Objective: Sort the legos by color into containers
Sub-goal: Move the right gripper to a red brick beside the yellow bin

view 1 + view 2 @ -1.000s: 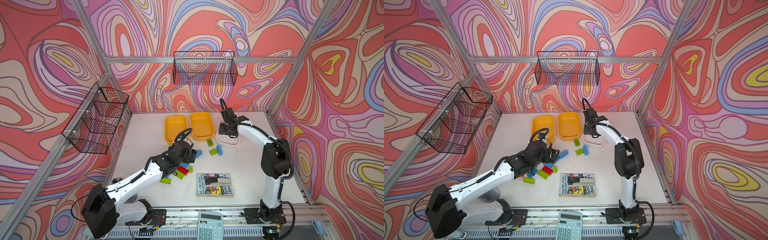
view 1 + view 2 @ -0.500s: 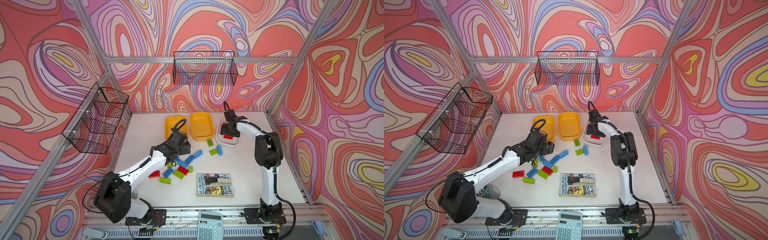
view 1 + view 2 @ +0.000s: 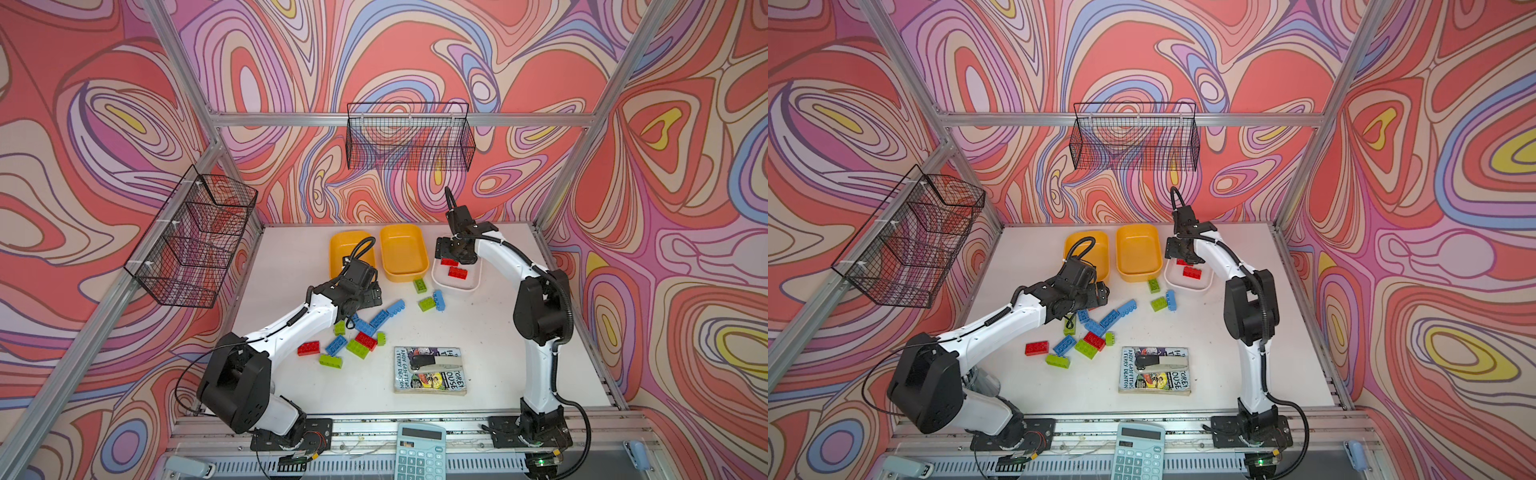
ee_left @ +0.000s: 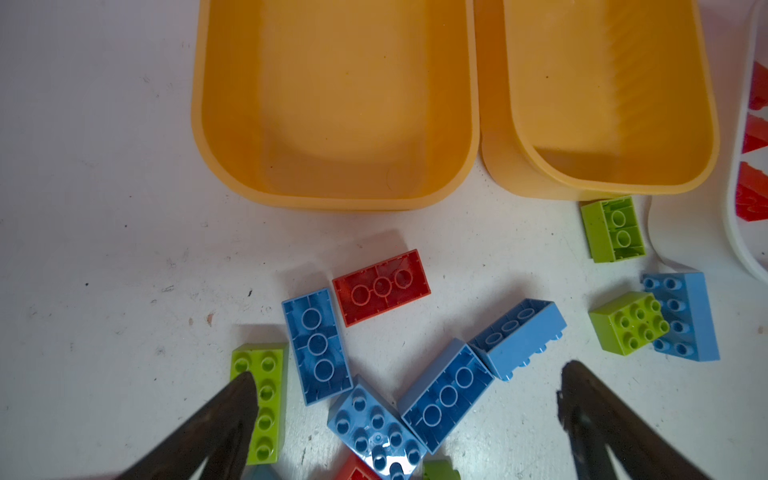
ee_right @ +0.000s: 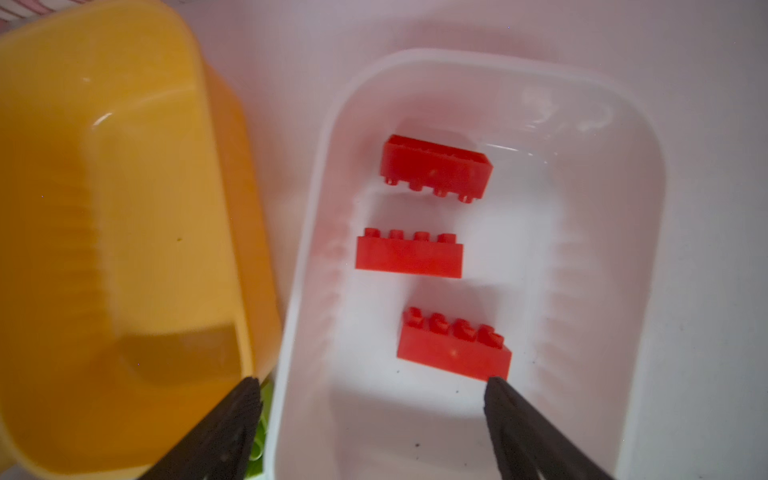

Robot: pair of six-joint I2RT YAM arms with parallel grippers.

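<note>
Right of centre in a top view, above white tub (image 3: 456, 287) | my right gripper (image 5: 372, 384) spread, empty | three red bricks (image 5: 409, 255) inside | left gripper (image 4: 407, 374) spread over centre pile (image 3: 365, 327).

White table (image 3: 498, 332): left orange tub (image 3: 343, 249), right orange tub (image 3: 403, 253), white tub (image 3: 469, 277) side by side, upper centre; legos (image 3: 392, 309) scattered loose mid-frame; book (image 3: 430, 370) lower centre.

Robotics lab test cell; aluminium frame (image 3: 291, 119), swirl-printed walls (image 3: 415, 62), white tabletop (image 3: 478, 332)
</note>
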